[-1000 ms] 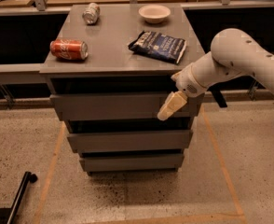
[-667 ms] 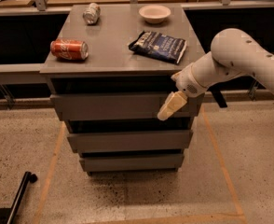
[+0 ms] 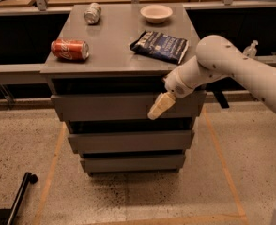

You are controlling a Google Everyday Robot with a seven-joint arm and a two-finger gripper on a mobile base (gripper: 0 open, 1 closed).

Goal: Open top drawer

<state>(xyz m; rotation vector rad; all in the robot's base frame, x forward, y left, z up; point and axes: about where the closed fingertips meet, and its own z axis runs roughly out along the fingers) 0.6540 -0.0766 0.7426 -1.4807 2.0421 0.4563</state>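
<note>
leftward the arm [image 3: 222,62] has slid a little, so the gripper [image 3: 156,110] now hangs in front of the right part of the top drawer [image 3: 105,107], the big grey one just under the table top [image 3: 114,46]. the drawer has not moved (it looks as shut as before). the gripper is open. so the pull has not begun, and i think it needs a hold on the drawer's edge first.

Tan gripper [image 3: 157,108] before the right side of the wide matte grey top drawer [image 3: 105,108], red soda can [image 3: 70,49] lying on grey cabinet top [image 3: 114,41]
</note>
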